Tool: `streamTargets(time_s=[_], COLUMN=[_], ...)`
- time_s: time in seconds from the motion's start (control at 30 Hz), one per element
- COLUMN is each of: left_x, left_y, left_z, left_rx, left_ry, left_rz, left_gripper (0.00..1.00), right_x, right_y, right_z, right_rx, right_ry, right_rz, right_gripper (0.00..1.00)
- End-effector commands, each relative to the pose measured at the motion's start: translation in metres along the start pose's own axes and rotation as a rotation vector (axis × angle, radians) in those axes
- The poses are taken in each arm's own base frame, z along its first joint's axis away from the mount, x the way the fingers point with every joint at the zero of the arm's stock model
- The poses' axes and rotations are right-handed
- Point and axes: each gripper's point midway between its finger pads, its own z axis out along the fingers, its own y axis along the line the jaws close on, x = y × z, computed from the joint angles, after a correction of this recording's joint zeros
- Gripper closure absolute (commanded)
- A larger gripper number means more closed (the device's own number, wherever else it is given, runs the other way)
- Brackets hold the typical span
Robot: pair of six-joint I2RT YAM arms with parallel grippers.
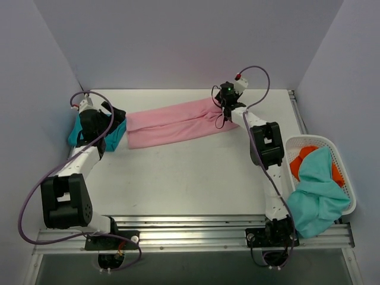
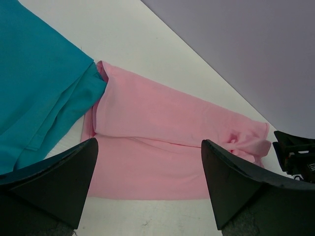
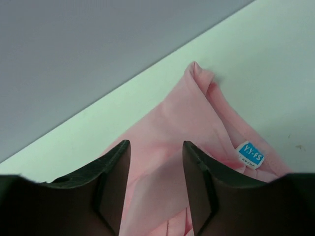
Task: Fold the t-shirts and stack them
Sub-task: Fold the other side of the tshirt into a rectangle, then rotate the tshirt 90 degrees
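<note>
By the teal tee point(image 2: 39, 88), left end effector point(image 2: 148, 143) gapes empty; right end effector point(image 3: 153, 145) hovers half-open over pink tee point(image 1: 172, 123).

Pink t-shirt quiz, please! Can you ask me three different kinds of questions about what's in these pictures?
1. True or false: the left gripper hangs over the pink t-shirt with its fingers wide apart.
2. Pick one: in the right wrist view, the small label on the pink t-shirt is A) red, B) blue, C) yellow.
3. Fill the gap: the teal-blue t-shirt lies at the pink one's end nearest the ___ arm.

Key: 1 false; 2 B; 3 left.
</note>
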Motion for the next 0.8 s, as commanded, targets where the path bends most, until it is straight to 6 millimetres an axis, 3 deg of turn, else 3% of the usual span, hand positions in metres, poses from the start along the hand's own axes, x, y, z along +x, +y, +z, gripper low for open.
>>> streamTargets(time_s=[0.0, 0.03, 0.07, 0.1, 0.13, 0.17, 0.2, 0.23, 0.27, 0.33, 0.37, 0.4, 0.43, 0.47, 0.57, 0.6, 0.7, 0.77], left_x=[-0.027, -0.029, -0.030, -0.030, -0.033, -0.032, -0.032, -0.033, -0.031, -0.031, -0.031, -0.029, -0.030, -0.029, -0.031, -0.034, -0.041, -0.042], left_y=[-0.026, -0.030, -0.032, -0.035, -0.039, -0.041, -0.041, -0.043, -0.043, -0.044, -0.044, -0.042, -0.042, -0.041, -0.042, -0.046, -0.047, -0.044], left_z=[-0.018, -0.021, -0.023, -0.025, -0.029, -0.030, -0.032, -0.035, -0.036, -0.038, -0.039, -0.039, -0.041, -0.043, -0.052, -0.059, -0.075, -0.081], left_rx=[0.070, 0.085, 0.094, 0.101, 0.112, 0.117, 0.118, 0.124, 0.122, 0.121, 0.121, 0.112, 0.109, 0.108, 0.103, 0.111, 0.102, 0.089], left_ry=[-0.065, -0.070, -0.071, -0.072, -0.078, -0.078, -0.078, -0.085, -0.085, -0.092, -0.095, -0.090, -0.093, -0.092, -0.096, -0.107, -0.126, -0.128], left_rz=[0.011, 0.008, 0.005, -0.002, -0.003, -0.005, -0.009, -0.009, -0.012, -0.011, -0.010, -0.012, -0.012, -0.012, -0.011, -0.008, 0.010, 0.022], left_gripper=[0.05, 0.05, 0.05, 0.05, 0.05, 0.05, 0.05, 0.05, 0.05, 0.05, 0.06, 0.06, 0.06, 0.06, 0.05, 0.05, 0.05, 0.05], right_x=[-0.080, -0.095, -0.102, -0.111, -0.139, -0.130, -0.133, -0.155, -0.129, -0.122, -0.087, -0.071, -0.039, -0.041, 0.042, 0.067, 0.119, 0.138], right_y=[0.046, 0.053, 0.057, 0.059, 0.073, 0.067, 0.068, 0.077, 0.082, 0.094, 0.103, 0.109, 0.120, 0.123, 0.152, 0.158, 0.176, 0.184], right_z=[-0.042, -0.067, -0.080, -0.096, -0.132, -0.145, -0.163, -0.199, -0.216, -0.256, -0.274, -0.287, -0.308, -0.309, -0.344, -0.342, -0.350, -0.354], right_rx=[-0.117, -0.141, -0.151, -0.152, -0.176, -0.161, -0.164, -0.199, -0.215, -0.274, -0.310, -0.328, -0.371, -0.379, -0.458, -0.453, -0.477, -0.491], right_ry=[-0.105, -0.124, -0.142, -0.158, -0.211, -0.198, -0.209, -0.245, -0.201, -0.178, -0.119, -0.086, -0.033, -0.036, 0.098, 0.135, 0.221, 0.251], right_rz=[0.012, 0.015, 0.004, 0.001, 0.019, -0.006, -0.002, 0.030, 0.024, 0.065, 0.045, 0.086, 0.078, 0.110, 0.095, 0.091, 0.076, 0.073], right_gripper=[0.56, 0.53, 0.47, 0.46, 0.45, 0.39, 0.35, 0.31, 0.27, 0.27, 0.26, 0.26, 0.26, 0.26, 0.26, 0.26, 0.26, 0.26])
